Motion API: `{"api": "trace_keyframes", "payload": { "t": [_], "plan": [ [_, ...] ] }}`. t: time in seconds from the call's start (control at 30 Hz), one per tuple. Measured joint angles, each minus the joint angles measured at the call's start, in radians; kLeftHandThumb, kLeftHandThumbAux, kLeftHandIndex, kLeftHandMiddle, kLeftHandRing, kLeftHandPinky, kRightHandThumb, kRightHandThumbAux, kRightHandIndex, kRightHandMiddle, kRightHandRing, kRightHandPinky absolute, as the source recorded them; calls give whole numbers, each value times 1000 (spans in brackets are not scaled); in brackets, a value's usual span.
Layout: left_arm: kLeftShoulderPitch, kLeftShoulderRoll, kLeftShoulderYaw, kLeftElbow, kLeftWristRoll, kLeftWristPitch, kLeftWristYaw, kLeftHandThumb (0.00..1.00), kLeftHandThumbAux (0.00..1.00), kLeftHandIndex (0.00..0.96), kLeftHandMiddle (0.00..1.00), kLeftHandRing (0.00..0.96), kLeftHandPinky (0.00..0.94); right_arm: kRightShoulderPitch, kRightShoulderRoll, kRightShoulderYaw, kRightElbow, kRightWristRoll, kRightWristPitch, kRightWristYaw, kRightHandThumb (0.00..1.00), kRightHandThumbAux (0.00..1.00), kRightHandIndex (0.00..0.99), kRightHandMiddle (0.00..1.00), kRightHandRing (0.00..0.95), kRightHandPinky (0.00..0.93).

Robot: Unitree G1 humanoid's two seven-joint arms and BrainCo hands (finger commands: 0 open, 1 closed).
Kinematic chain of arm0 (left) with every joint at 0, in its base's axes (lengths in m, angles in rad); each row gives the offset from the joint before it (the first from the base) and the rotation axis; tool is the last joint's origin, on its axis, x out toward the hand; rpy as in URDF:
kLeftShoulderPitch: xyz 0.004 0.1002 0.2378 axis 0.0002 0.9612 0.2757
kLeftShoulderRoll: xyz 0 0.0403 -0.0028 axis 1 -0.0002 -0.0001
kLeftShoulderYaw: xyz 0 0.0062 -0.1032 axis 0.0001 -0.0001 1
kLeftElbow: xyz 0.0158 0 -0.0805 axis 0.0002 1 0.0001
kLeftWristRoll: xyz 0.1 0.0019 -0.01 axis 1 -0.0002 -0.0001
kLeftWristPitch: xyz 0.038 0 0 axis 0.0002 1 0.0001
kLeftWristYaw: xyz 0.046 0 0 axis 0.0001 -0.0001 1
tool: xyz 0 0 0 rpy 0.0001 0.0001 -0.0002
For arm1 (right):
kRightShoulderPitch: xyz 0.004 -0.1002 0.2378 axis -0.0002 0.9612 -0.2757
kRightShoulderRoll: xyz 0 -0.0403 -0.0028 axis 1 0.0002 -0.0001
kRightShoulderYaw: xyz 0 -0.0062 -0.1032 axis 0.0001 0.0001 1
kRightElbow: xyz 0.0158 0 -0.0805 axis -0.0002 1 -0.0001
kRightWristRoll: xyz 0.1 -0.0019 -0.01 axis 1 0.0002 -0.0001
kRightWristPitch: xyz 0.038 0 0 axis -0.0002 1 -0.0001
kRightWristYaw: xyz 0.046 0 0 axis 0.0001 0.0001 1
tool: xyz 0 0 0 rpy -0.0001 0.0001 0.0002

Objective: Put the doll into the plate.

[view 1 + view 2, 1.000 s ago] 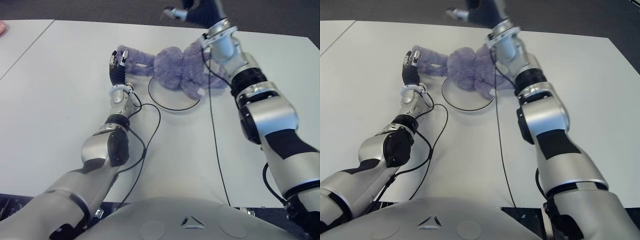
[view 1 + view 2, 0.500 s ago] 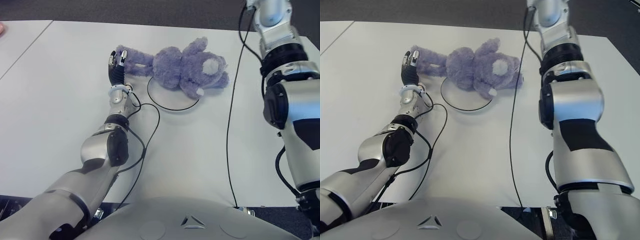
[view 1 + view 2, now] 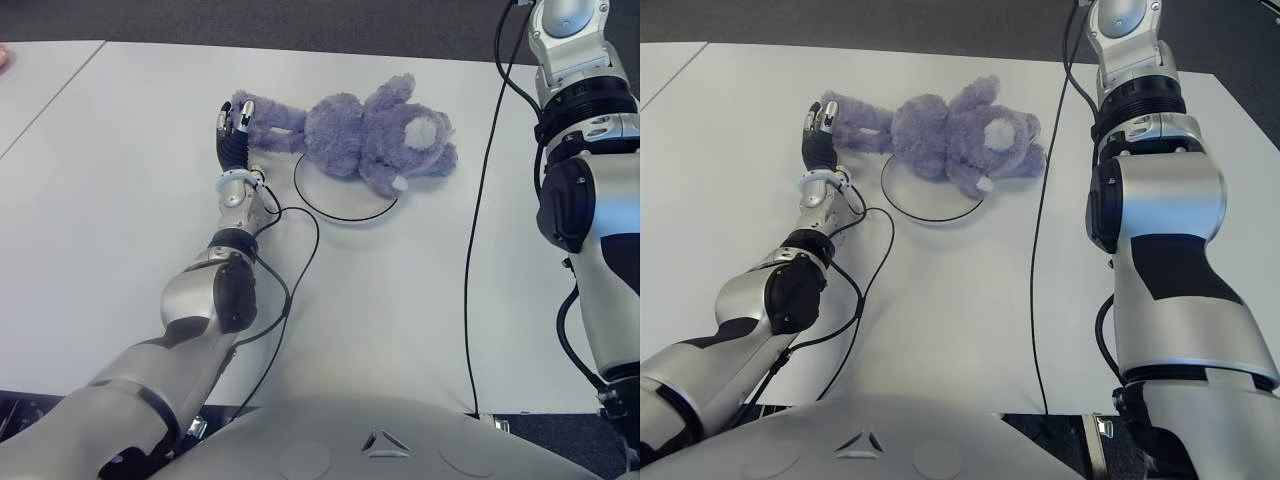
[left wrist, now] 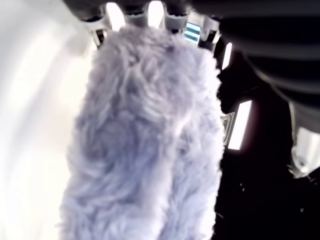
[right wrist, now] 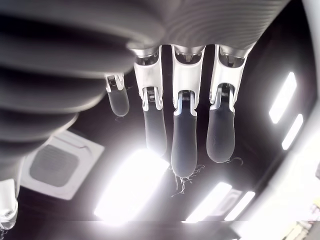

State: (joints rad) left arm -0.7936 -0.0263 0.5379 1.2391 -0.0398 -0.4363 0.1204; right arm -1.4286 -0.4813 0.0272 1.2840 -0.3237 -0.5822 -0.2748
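Fluffy purple doll (image 3: 370,135) lies sprawled over the white plate's (image 3: 340,203) far rim

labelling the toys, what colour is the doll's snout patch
The doll is lavender purple; its snout patch is pale whitish grey, clearest in the left eye view.

I count one purple doll (image 3: 370,135), one round plate (image 3: 345,195), two tables: the main table (image 3: 120,220) and another table (image 3: 40,75) beside it.

No words, numbers or brand marks can be read anywhere here, not on the robot's arms nor anywhere else.
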Motion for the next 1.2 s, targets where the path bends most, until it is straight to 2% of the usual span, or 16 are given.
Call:
{"api": "trace_keyframes", "payload": {
  "t": [0.2, 0.37, 0.53, 0.93, 1.2],
  "plan": [
    [0, 0, 3, 0, -1, 0, 0, 0, 533, 0, 87, 85, 92, 27, -45, -45, 16, 29, 20, 47, 0, 562, 135, 230, 315, 334],
    [0, 0, 4, 0, -1, 0, 0, 0, 528, 0, 85, 83, 87, 85, -87, -83, 29, 54, 34, 98, 0, 559, 138, 202, 238, 232],
    [1, 4, 8, 0, -3, 0, -1, 0, 520, 0, 85, 83, 86, 151, -105, -109, 43, 68, 51, 150, 0, 557, 137, 172, 179, 162],
    [2, 10, 27, 0, -11, 0, -21, 0, 502, 0, 90, 86, 93, 311, -88, -173, 56, 134, 69, 329, 0, 562, 94, 87, 79, 72],
    [3, 12, 23, 0, -8, 0, -24, 0, 497, 0, 86, 85, 78, 374, -45, -208, 57, 162, 85, 375, 0, 586, 70, 63, 45, 24]
  ]
}}
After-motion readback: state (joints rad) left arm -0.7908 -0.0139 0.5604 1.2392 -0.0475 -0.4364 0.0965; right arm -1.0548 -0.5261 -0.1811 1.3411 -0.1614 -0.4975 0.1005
